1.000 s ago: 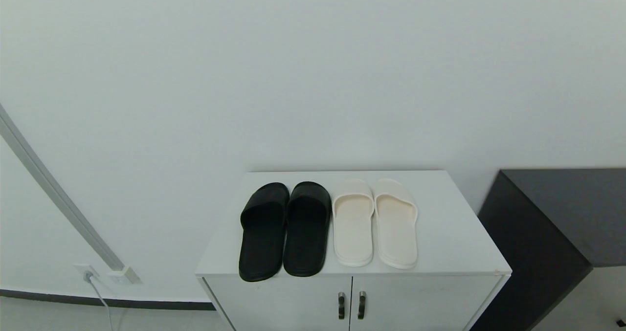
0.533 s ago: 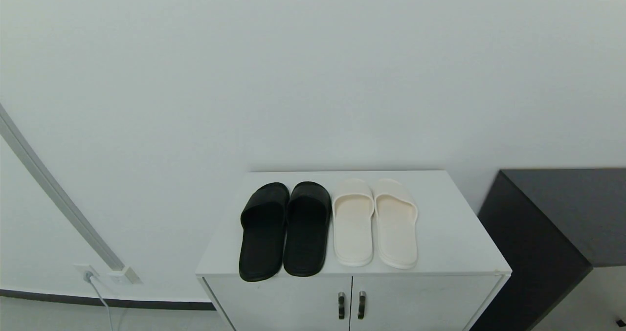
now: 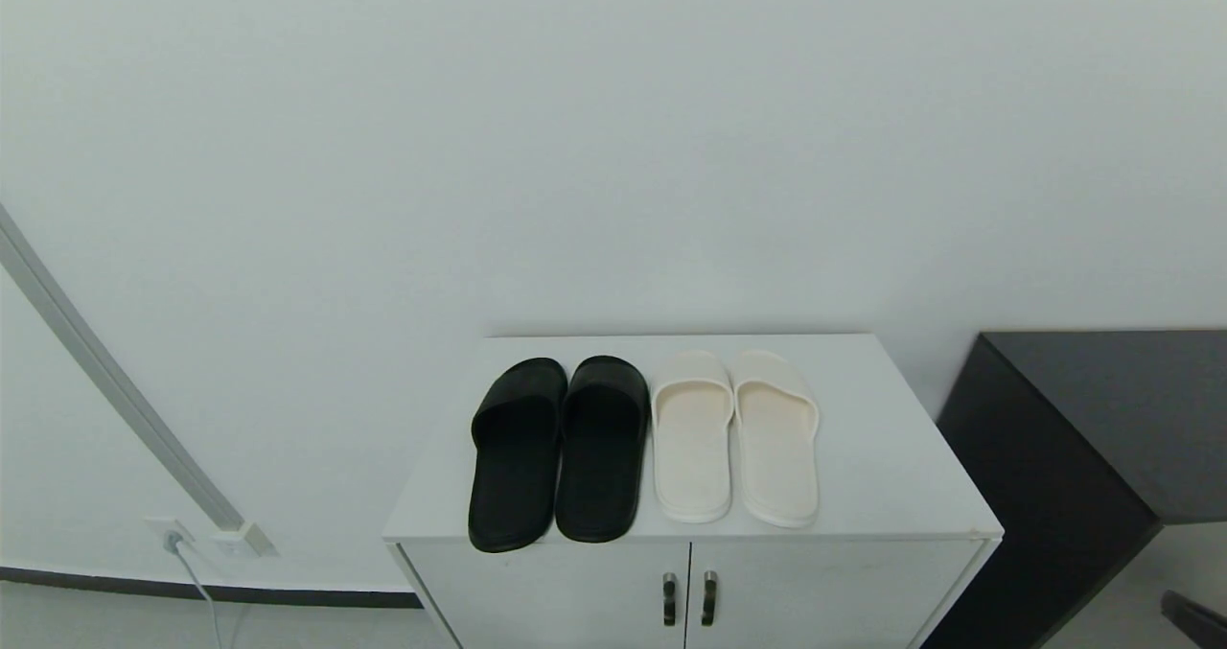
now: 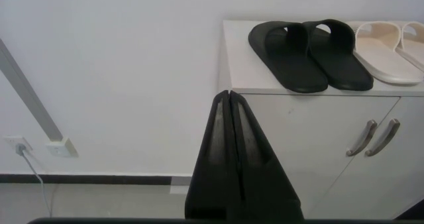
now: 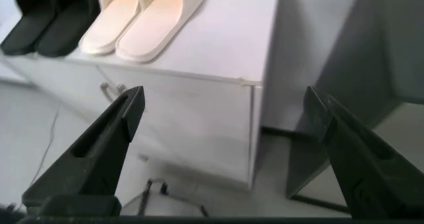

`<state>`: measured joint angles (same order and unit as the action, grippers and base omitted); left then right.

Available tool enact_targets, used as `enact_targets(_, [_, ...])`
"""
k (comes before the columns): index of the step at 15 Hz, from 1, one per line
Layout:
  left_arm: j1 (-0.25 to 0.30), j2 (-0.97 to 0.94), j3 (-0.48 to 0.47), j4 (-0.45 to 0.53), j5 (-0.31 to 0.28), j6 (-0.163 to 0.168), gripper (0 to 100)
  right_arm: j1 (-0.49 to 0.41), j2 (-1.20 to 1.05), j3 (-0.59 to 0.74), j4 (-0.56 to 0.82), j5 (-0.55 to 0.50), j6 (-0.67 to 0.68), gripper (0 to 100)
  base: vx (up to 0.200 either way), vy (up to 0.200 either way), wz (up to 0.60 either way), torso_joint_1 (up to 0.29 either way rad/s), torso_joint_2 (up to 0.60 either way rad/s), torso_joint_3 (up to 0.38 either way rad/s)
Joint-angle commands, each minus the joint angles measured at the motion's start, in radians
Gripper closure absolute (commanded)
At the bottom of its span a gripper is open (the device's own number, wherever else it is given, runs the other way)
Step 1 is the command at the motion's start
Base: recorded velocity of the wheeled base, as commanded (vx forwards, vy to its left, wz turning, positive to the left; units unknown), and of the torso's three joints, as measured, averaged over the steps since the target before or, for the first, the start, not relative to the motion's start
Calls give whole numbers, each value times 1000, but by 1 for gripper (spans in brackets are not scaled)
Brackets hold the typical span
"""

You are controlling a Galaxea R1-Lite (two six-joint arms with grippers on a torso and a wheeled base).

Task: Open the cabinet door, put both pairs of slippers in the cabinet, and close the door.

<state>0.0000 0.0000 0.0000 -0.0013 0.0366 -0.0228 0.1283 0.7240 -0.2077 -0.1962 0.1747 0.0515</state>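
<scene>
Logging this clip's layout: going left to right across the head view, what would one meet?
Grey diagonal wall strip → pair of black rubber slide slippers → pair of cream slippers → dark grey matte cabinet.

A wall socket (image 3: 165, 530) sits low on the white wall (image 3: 613, 150). It holds a plug (image 3: 173, 542), and a pale cable (image 3: 198, 587) hangs from it across the dark skirting strip (image 3: 96, 580) just below. Just beside the socket is a small junction box (image 3: 245, 540), from which grey trunking (image 3: 105, 381) climbs diagonally up the wall. A dark furniture unit (image 3: 1064, 448) stands well apart from the socket.
</scene>
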Motion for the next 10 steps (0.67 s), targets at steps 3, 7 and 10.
enact_targets(3, [0,0,0,0,-1,1,100,131,316,-88,-123,-4,33,0,0,0,0,0,0,0])
enact_targets(7, [0,0,0,0,-1,1,100,303,451,-168,-157,-126,90,0,0,0,0,0,0,0])
enact_targets(10, [0,0,0,0,-1,1,100,448,565,-266,-172,-261,168,0,0,0,0,0,0,0])
